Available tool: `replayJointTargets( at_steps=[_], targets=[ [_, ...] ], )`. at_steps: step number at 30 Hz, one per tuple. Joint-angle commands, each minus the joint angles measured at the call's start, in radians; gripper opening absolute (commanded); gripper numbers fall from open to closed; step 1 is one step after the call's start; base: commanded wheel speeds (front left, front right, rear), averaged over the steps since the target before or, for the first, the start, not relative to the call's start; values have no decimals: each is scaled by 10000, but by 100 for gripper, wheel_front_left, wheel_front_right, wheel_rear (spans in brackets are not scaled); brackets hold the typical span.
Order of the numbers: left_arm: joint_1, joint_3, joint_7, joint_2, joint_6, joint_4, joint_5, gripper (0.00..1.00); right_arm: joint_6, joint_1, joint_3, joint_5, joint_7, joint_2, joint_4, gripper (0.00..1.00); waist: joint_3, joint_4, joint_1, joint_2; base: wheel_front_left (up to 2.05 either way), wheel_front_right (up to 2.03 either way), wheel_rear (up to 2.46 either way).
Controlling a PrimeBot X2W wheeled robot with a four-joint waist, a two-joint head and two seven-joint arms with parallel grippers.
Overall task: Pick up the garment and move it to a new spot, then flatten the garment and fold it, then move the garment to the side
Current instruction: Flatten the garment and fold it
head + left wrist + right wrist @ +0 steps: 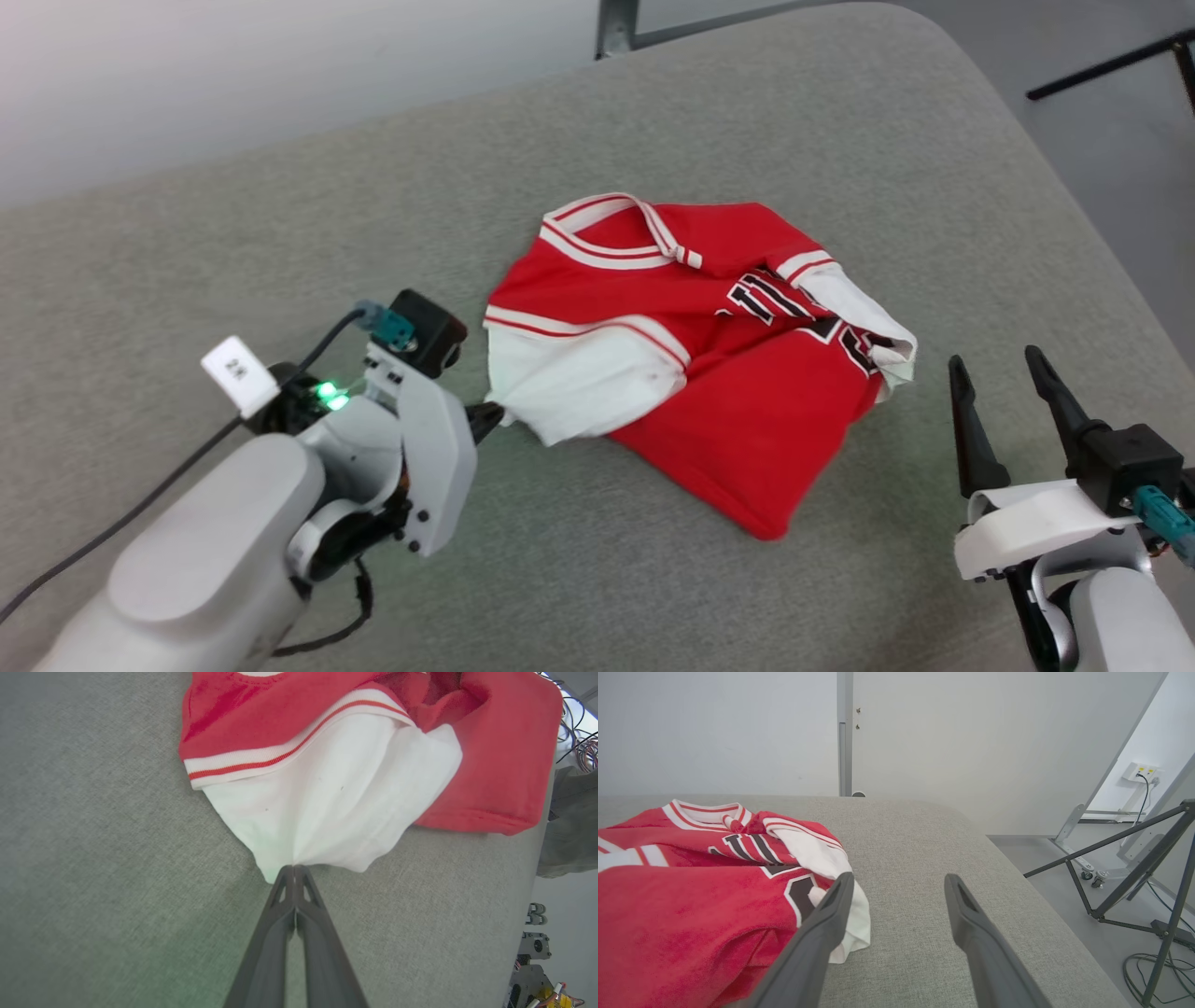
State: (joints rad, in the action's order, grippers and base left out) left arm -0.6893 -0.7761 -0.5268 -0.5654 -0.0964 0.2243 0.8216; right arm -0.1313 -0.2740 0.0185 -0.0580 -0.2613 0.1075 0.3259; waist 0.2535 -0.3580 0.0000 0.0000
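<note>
We pinch white sleeve (583,383) of crumpled red jersey T-shirt (747,411), frame centre, in closed left gripper (487,420); our right gripper (994,359), lower right, gapes wide, empty.

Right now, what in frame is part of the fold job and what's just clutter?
In the job:
garment, crumpled on the grey padded surface
left gripper, shut on its white sleeve
right gripper, open, beside the garment

Lying about:
black tripod on the floor
wall socket with a cable
metal post behind the surface
</note>
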Motion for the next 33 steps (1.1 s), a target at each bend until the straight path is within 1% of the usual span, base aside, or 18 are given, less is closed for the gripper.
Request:
replayJointTargets(
  at_steps=[1,9,15,20,28,33],
  targets=[
    [148,29,15,-69,68,-74,52,0,10,161,31,34,-43,54,-38,100,-125,203,0,0,0,0,0],
    [658,253,136,-761,360,-327,121,0,10,307,52,90,220,295,-332,100,-387,922,0,0,0,0,0],
    [964,408,384,-1204,477,-294,67,0,10,436,22,56,494,483,-637,100,-529,1528,0,0,0,0,0],
    [1080,552,651,-1514,549,41,30,0,10,498,-31,3,698,626,-886,100,-619,2014,0,0,0,0,0],
    [923,569,893,-2279,466,682,-489,0,10,548,-64,-39,959,717,-1227,100,-557,2538,0,0,0,0,0],
    [903,637,1022,-2487,649,1054,-623,0,10,521,-79,-64,1041,788,-1328,100,-493,2711,0,0,0,0,0]
  ],
)
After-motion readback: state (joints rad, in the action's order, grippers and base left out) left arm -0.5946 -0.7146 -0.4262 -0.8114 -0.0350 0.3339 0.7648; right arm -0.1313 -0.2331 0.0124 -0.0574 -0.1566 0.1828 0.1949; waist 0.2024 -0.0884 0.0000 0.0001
